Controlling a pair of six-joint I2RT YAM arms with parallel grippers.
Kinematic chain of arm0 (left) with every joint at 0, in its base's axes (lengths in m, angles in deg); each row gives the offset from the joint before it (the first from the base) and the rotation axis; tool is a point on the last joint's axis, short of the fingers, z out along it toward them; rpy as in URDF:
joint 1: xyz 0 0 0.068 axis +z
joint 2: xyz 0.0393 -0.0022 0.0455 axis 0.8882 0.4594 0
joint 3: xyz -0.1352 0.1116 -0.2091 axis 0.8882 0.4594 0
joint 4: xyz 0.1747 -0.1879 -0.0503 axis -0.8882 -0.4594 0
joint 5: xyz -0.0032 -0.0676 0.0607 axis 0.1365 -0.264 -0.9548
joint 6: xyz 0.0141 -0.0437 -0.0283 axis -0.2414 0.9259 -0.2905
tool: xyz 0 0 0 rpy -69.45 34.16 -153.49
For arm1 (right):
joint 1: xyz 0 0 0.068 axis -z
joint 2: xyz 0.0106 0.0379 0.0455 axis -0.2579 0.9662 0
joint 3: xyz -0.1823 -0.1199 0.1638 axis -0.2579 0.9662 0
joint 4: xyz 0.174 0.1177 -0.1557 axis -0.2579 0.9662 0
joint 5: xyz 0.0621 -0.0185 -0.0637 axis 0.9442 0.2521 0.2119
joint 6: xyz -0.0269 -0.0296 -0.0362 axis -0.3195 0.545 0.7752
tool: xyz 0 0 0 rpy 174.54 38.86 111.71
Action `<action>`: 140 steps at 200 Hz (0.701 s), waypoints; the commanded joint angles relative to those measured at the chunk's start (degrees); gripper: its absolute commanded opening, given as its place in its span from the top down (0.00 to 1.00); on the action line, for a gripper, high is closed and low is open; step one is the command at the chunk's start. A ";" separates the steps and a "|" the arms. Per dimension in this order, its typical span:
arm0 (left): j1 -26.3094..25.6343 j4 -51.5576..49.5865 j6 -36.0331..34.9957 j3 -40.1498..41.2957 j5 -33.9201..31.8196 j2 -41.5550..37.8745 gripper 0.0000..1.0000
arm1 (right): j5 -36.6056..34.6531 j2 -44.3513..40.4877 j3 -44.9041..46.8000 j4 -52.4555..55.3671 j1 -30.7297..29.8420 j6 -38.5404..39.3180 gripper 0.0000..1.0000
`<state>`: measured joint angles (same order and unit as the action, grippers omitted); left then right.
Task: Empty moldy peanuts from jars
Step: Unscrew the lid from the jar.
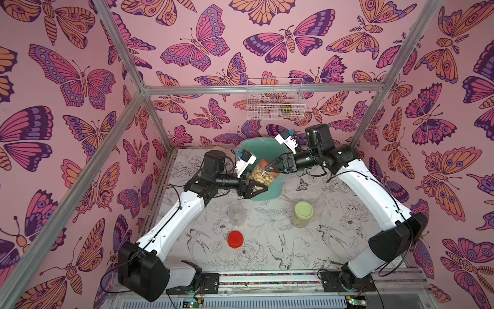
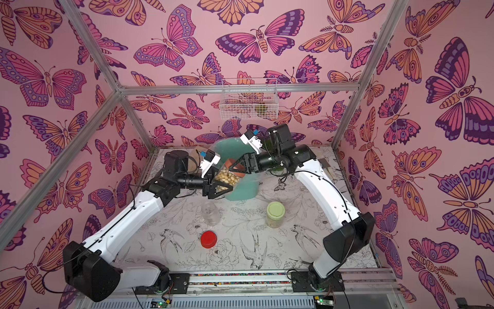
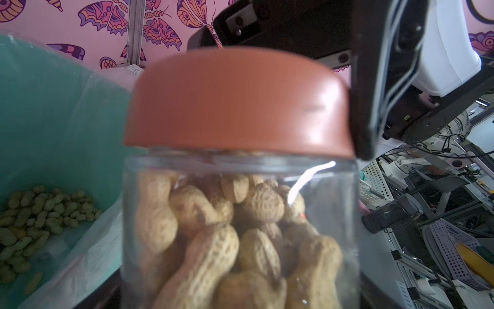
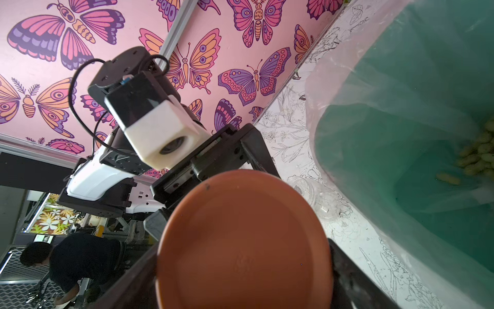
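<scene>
Right hand [image 1: 272, 168] around brown lid [image 3: 238, 101] edge

Both top views high, looking down on whole table [image 1: 334, 240], both wrist views close on brown-lidded jar [image 3: 238, 227]

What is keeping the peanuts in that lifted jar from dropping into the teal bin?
The brown lid closes the jar, held by the left gripper at the teal bin. The right gripper straddles the lid.

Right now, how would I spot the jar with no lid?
Find the teal bin at the back. In front of it, toward the left arm, stands a clear jar. Unlike its green-lidded neighbour, it is open, a red lid lying nearby.
</scene>
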<state>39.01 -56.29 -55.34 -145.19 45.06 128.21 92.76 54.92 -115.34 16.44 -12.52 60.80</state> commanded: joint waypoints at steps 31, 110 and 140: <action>0.50 3.16 0.32 -0.52 6.05 -0.76 1.00 | 5.14 -1.89 0.08 4.17 1.05 20.31 0.36; 0.61 3.47 0.77 -0.12 8.82 -0.93 1.00 | 8.32 0.04 -2.44 4.47 2.94 28.99 0.01; 0.70 3.90 0.16 -0.02 7.65 -1.13 1.00 | 10.22 -0.68 -2.49 -0.35 2.92 18.32 0.01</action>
<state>39.45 -56.09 -55.21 -145.19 51.20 128.27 101.67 54.66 -116.24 19.72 -9.89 86.31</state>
